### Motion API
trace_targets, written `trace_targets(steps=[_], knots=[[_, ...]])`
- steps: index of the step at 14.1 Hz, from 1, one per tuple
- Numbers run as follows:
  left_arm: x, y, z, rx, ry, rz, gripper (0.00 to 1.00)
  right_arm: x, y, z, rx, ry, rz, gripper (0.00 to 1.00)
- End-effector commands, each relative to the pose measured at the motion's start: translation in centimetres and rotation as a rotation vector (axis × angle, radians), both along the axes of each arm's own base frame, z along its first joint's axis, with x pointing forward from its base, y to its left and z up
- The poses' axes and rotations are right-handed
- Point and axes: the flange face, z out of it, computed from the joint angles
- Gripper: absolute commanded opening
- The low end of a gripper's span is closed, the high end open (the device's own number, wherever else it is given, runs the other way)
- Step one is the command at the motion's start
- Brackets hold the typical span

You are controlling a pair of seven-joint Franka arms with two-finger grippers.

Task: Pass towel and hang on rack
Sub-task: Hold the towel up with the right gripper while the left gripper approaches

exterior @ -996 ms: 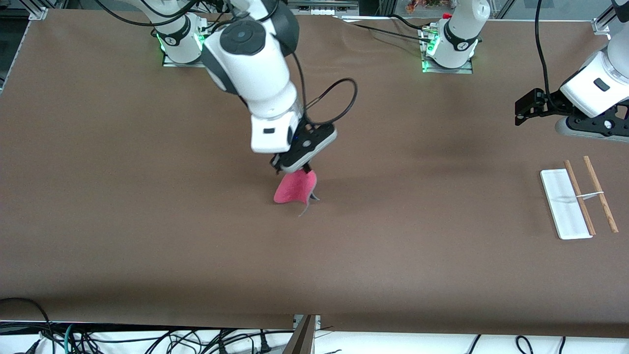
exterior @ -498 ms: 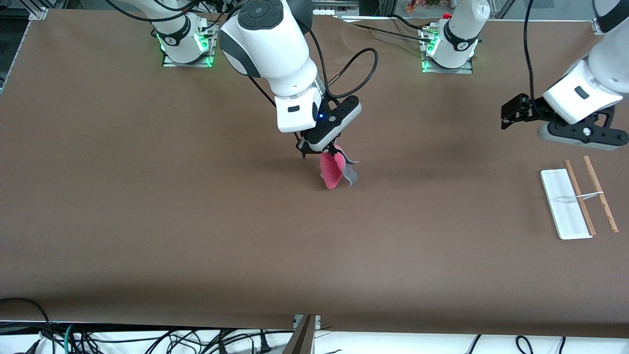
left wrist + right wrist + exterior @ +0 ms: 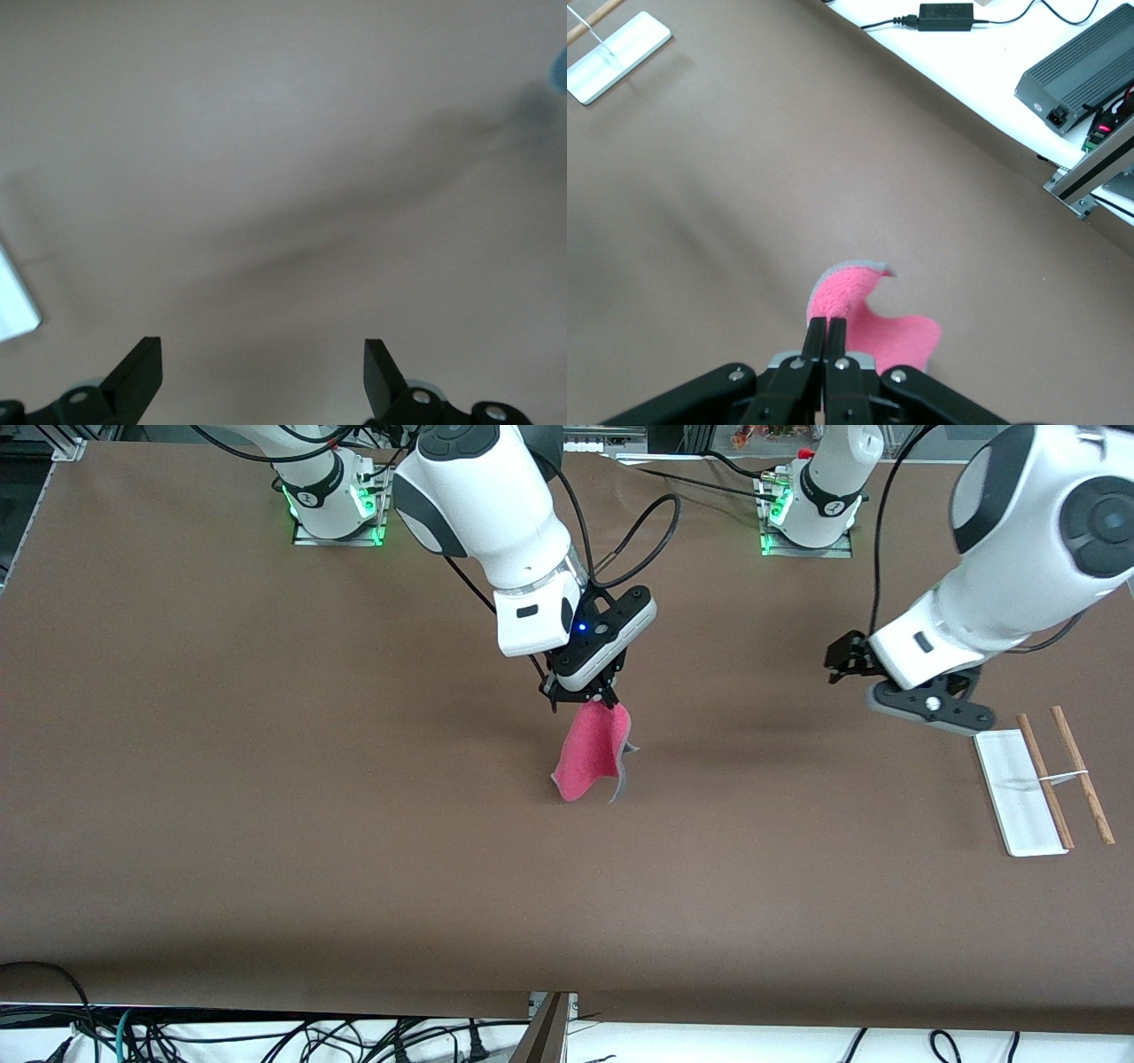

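We see the towel [image 3: 589, 753] bright pink with a grey back edge. The rack [image 3: 1041, 779] has a white base, brown rods and what looks like a pale metal crosspiece. Table [image 3: 266, 824] is plain brown. Arms are white with black grippers.

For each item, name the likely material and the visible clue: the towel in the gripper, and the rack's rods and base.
Towel: soft fleece-like fabric, fuzzy pink face, grey back; it droops and curls. Rack: rods look like wood, brown and matte; the base is smooth, white, probably plastic; the thin crosspiece glints like metal.
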Motion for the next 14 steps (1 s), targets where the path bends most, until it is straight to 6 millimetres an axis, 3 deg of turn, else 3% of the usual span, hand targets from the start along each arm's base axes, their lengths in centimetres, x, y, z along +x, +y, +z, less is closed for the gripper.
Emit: trace_targets(steps=[1, 5, 7, 11, 14], knots=[[0.4, -3.3, -0.8, -0.087, -0.049, -0.158, 1.00, -0.7, -0.2, 2.7, 0.033, -0.017, -0.005, 0.00], [1.9, -5.0, -5.1, -0.256, -0.117, -0.397, 1.00, -2.6, 0.5, 5.2, 0.065, -0.035, 0.020, 0.00], [2.2, -6.5, -6.6, -0.344, -0.132, -0.509, 1.00, -2.8, 0.7, 5.5, 0.068, -0.037, 0.025, 0.00], [3.5, -7.2, -10.4, -0.466, -0.195, -0.737, 1.00, -3.8, 1.5, 5.6, 0.076, -0.030, 0.045, 0.00], [4.8, -7.1, -11.1, -0.431, -0.290, -0.865, 1.00, -3.9, 1.8, 5.7, 0.090, -0.041, 0.047, 0.00]])
